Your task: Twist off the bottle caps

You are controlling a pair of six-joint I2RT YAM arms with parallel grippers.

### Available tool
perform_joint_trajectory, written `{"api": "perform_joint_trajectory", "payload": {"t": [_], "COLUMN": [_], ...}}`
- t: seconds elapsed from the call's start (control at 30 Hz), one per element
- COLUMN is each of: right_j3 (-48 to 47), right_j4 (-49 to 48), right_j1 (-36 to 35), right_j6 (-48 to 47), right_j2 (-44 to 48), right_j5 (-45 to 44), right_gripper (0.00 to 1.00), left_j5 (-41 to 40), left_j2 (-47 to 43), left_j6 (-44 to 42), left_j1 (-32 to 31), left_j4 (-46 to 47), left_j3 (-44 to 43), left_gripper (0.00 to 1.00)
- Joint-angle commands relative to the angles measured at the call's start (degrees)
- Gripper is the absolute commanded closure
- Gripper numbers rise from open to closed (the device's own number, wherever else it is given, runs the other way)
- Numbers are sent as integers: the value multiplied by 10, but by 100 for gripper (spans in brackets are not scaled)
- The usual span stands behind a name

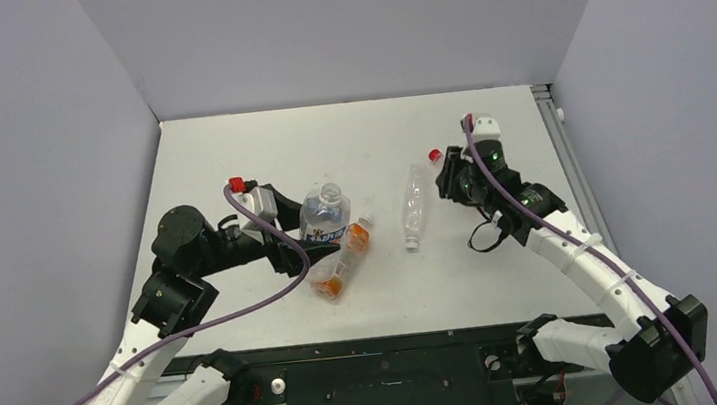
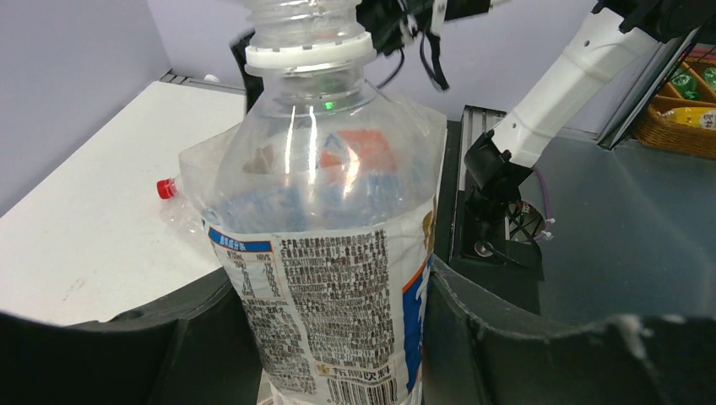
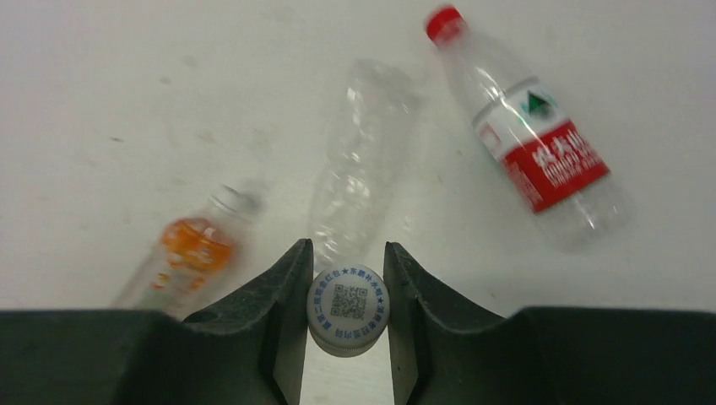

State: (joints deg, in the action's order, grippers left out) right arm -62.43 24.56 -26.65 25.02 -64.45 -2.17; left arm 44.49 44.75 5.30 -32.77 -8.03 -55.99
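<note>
one whitish round plastic screw cap [image 3: 347, 305] is off, pinched in the right end effector [image 3: 346, 268]; the left end effector [image 2: 333, 291] clamps the upright clear blue-labelled bottle [image 2: 329, 186], neck open. the bright red screw cap [image 3: 444, 23] is still on the red-labelled bottle [image 3: 540, 160] lying ahead-right of the right end effector. the orange bottle [image 3: 190, 249] and crumpled clear bottle [image 3: 363, 160] ahead: necks blurred or hidden, caps undetermined.

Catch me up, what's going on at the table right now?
The left gripper is clamped on an upright blue-labelled bottle whose neck is open. The right gripper pinches a white cap above the table. Three more lie flat there: a clear bottle, an orange bottle and a red-labelled bottle with its red cap on.
</note>
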Motion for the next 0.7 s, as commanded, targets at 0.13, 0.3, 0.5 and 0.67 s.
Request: {"api": "perform_joint_trajectory", "payload": {"t": [0.13,0.3,0.5,0.67], "right_j3": [184,238,285,291], "right_j4": [-30,-73,-104,-104], "right_j1": [6,7,6,4], "right_j6": [87,128,195,229], "right_j2": [36,0,-32,-40], "right_j5": [-194,-236,-311,-336], "right_gripper": [100,100,98,79], "left_j5": [-42,-40,-41,-42], "left_j2": [-26,-26,-29,-28], "left_j6": [-1,7,12,12], "left_j1": [6,6,7,8], "left_j4": [10,14,20,23], "left_j3": [31,31,32,33], "left_gripper": [87,88,88,88]}}
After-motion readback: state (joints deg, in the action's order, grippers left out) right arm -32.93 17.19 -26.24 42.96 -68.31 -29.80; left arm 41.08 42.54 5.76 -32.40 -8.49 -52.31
